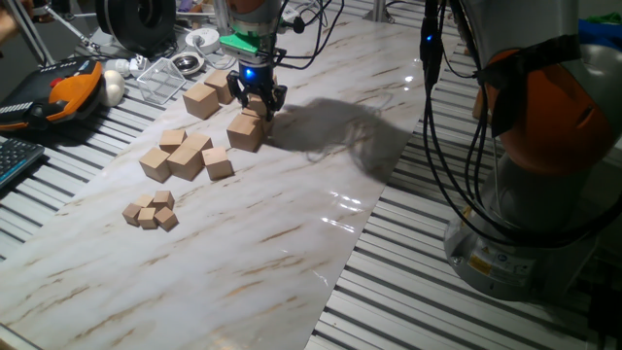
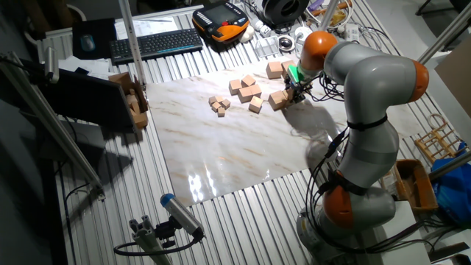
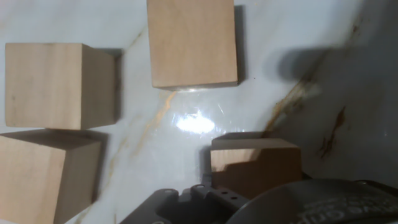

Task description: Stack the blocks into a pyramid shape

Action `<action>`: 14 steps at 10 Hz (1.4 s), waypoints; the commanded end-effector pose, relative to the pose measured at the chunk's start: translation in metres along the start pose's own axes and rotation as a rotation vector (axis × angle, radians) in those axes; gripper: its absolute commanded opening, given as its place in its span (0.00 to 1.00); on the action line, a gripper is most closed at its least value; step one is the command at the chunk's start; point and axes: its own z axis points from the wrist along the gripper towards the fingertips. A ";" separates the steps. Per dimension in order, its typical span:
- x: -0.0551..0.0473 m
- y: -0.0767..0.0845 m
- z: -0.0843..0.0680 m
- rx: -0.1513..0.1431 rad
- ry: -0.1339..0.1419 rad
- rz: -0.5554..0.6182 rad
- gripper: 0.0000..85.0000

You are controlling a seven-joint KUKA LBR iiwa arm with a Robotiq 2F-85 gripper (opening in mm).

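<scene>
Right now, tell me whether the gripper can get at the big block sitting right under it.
Probably yes. The gripper hangs directly over that block, nothing lies on top of it, but another block stands right against it. The jaws are partly open.

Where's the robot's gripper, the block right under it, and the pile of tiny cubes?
gripper (image 1: 259, 105): one fixed view, between the tips of its jaws.
block (image 1: 245, 133): one fixed view, on its front face.
tiny cubes (image 1: 151, 211): one fixed view, middle of the small cluster nearest the camera.
</scene>
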 end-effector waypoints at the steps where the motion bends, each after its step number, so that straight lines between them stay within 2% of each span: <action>1: 0.000 -0.001 0.001 0.001 -0.001 0.000 0.20; 2: 0.000 -0.001 0.001 0.001 -0.003 0.000 0.20; 6: 0.001 0.000 0.000 -0.001 -0.012 -0.006 1.00; 10: 0.001 0.000 -0.003 0.029 -0.023 -0.009 1.00; 12: -0.003 0.002 -0.018 0.047 -0.014 -0.022 1.00; 14: -0.009 0.001 -0.038 0.066 -0.016 -0.031 1.00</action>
